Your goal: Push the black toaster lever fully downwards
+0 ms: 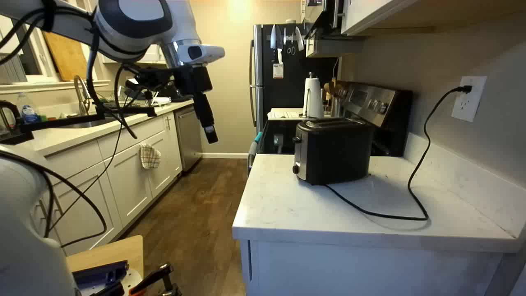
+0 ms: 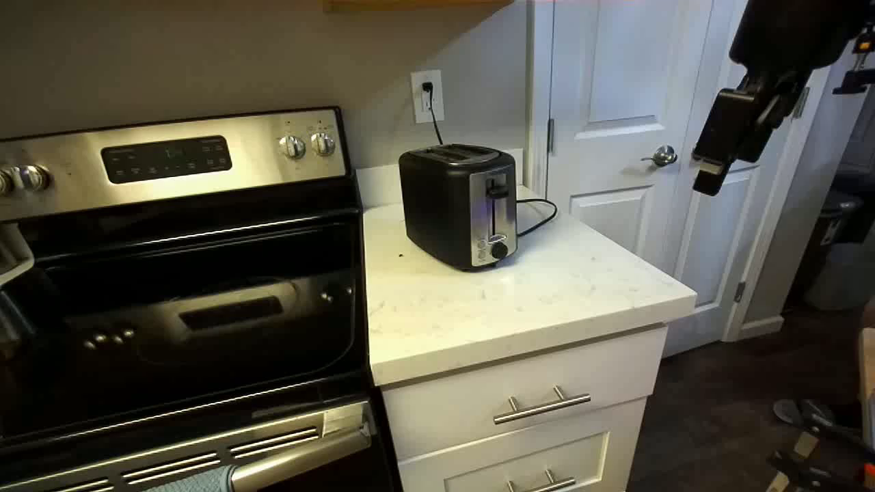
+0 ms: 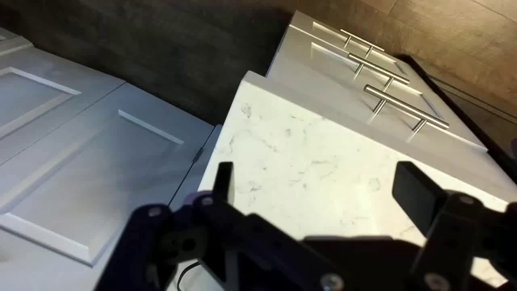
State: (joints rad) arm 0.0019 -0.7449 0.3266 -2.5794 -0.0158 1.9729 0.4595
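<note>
The black toaster point(image 1: 333, 150) stands upright on the white counter; it also shows in an exterior view point(image 2: 441, 205) with its silver end face in sight. The lever point(image 2: 497, 192) is a small black tab near the top of the slot on that face; it also shows in an exterior view point(image 1: 296, 140). My gripper point(image 1: 211, 135) hangs in the air, apart from the toaster, on the side of its lever face; it also shows in an exterior view point(image 2: 711, 171). In the wrist view my gripper point(image 3: 315, 178) is open and empty above the counter; the toaster cannot be made out there.
The white counter point(image 2: 547, 301) has a drawer front below its edge. The toaster's cord point(image 1: 415, 193) runs to a wall outlet point(image 1: 469, 98). A black stove point(image 2: 205, 294) adjoins the counter. An upper cabinet point(image 1: 431, 18) overhangs it. A paper towel roll point(image 1: 313, 98) stands beyond the stove.
</note>
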